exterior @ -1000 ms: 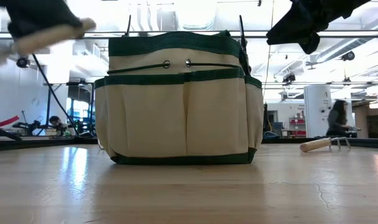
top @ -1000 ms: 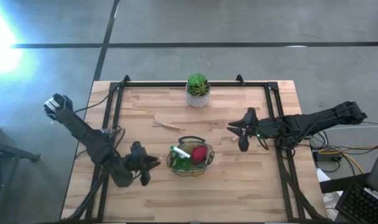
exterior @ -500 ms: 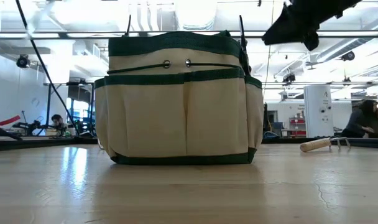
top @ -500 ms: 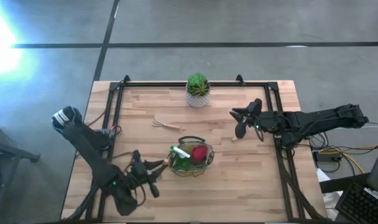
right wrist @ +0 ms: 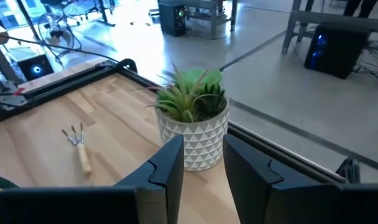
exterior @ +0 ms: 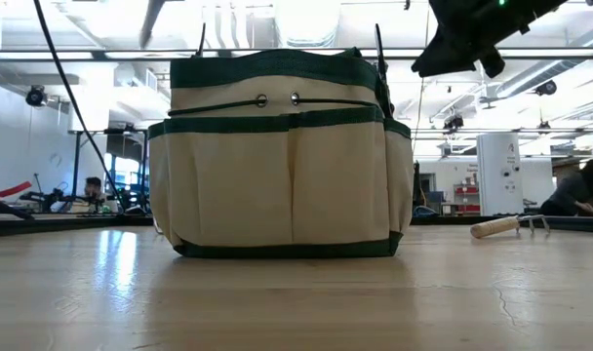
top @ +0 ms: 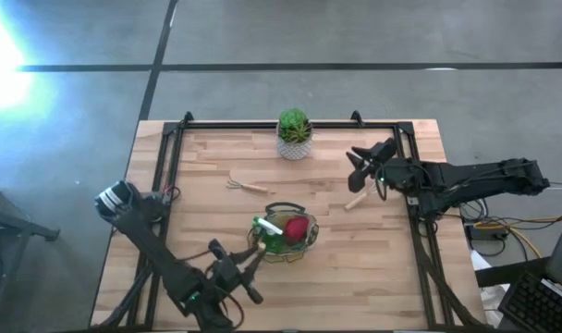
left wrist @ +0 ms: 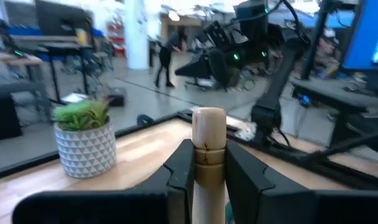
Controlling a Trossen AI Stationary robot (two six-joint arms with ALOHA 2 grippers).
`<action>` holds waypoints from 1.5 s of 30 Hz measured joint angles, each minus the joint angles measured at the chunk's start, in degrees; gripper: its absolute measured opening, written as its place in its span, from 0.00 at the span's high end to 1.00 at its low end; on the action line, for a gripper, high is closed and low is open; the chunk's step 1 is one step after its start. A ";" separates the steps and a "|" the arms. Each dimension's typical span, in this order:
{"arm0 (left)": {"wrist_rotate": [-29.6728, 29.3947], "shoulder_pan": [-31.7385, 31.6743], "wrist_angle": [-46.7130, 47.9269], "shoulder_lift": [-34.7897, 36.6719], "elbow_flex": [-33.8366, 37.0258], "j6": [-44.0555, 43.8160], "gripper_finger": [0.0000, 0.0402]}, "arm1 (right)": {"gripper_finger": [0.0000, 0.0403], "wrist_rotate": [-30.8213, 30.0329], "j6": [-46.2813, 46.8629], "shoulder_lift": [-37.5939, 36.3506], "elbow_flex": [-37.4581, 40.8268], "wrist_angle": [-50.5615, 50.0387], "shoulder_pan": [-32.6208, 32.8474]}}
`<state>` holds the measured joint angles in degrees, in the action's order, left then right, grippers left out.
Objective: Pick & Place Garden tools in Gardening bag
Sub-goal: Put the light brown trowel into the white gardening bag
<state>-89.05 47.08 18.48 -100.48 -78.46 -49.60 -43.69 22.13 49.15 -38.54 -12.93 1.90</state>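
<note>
The beige gardening bag (top: 283,233) with green trim stands at the table's middle front, a green spray bottle (top: 274,231) and a red item (top: 297,228) inside it; it fills the low view (exterior: 282,156). My left gripper (top: 237,275) is near the front edge, just left of the bag, shut on a wooden-handled tool (left wrist: 208,134) whose metal end is hidden. My right gripper (top: 360,165) hovers at the far right, slightly open and empty, facing the potted plant (right wrist: 192,118). A small rake (top: 247,186) lies flat on the table. My left gripper pinches the tool's round wooden handle (left wrist: 207,163) between its two fingers (left wrist: 179,168), a little below the handle's free end, which sticks straight up above the fingers. The tool is lifted clear of the table.
The potted plant in its white pot (top: 294,134) stands at the far edge. A short wooden handle (top: 357,199) lies on the table just in front of my right gripper. A black frame (top: 170,157) runs around the table. People show in the room behind.
My left gripper has swung toward the table's near edge and rightward toward the bag, carrying the wooden-handled tool. My right gripper has drawn back toward the far edge, uncovering the wooden handle on the table.
</note>
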 joint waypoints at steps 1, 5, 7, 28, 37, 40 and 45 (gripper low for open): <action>-0.60 -0.17 -0.41 -1.15 -0.73 0.10 0.84 | 0.74 0.01 -0.06 0.00 -0.10 0.02 -0.20; -0.83 -2.15 -2.88 -4.74 -3.13 0.14 0.84 | 0.75 0.02 -0.08 -0.02 -0.35 0.02 -0.25; -0.96 -3.27 -4.15 -6.15 -4.32 0.52 0.84 | 0.76 0.09 -0.06 0.00 -0.39 -0.01 -0.23; -1.01 -5.23 -7.45 -12.42 -9.67 2.63 0.84 | 0.74 0.20 -1.79 0.00 -0.33 -0.77 -0.18; -1.01 -6.41 -7.34 -12.42 -9.57 6.89 0.84 | 0.78 0.20 -1.79 0.00 -0.25 -0.77 -0.18; -1.01 -6.84 -7.34 -12.42 -9.57 8.30 0.84 | 0.79 0.20 -1.78 0.02 -0.22 -0.76 -0.18; -1.00 -7.76 -6.00 -12.42 -9.50 9.25 0.84 | 0.80 0.20 -1.77 0.07 -0.18 -0.77 -0.18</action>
<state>-90.05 39.32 12.48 -112.90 -87.96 -40.35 -43.48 20.36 49.21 -38.72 -13.69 1.72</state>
